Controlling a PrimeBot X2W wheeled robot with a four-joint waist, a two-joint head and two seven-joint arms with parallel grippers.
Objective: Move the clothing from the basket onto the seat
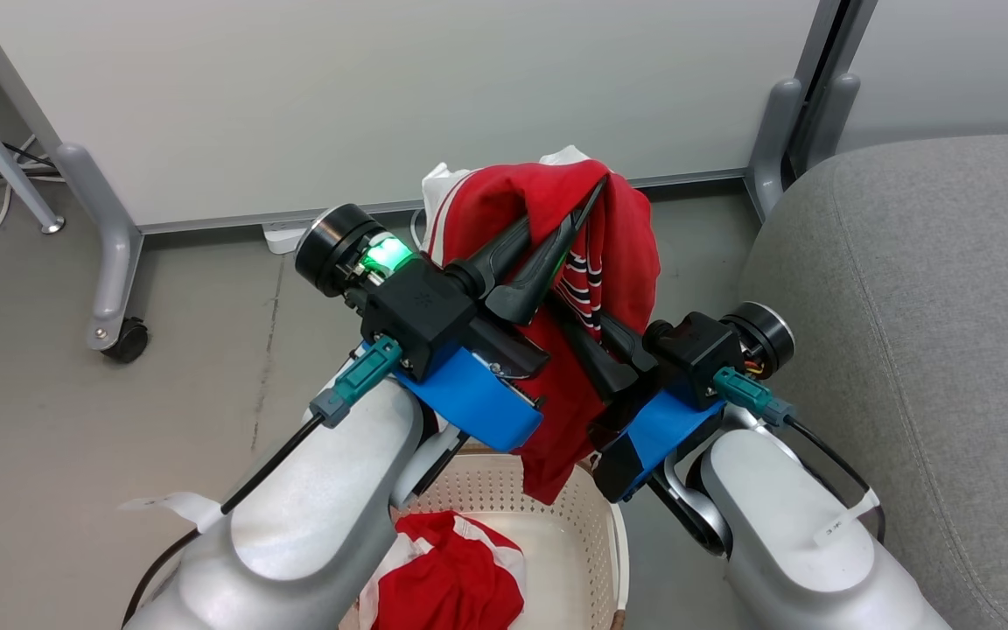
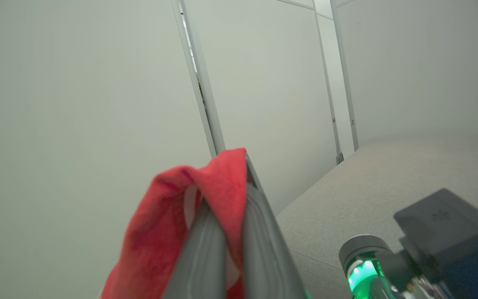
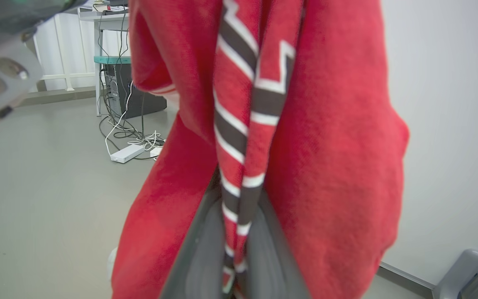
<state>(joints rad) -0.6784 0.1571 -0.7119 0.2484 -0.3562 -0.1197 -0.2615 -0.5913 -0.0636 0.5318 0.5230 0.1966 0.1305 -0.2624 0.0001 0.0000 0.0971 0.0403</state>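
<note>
While dangling above the near basket (image 1: 596,525), left of the seat (image 1: 933,289): clothing (image 1: 548,210) clenched in left gripper (image 1: 590,203) and right gripper (image 1: 581,317).

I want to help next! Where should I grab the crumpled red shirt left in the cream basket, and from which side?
Probably pinch the raised fold on top of the crumpled red jersey, coming straight down from above. It lies bunched low inside the cream-white perforated plastic basket, whose walls block a sideways reach, and the hump gives soft fabric to close on.
</note>
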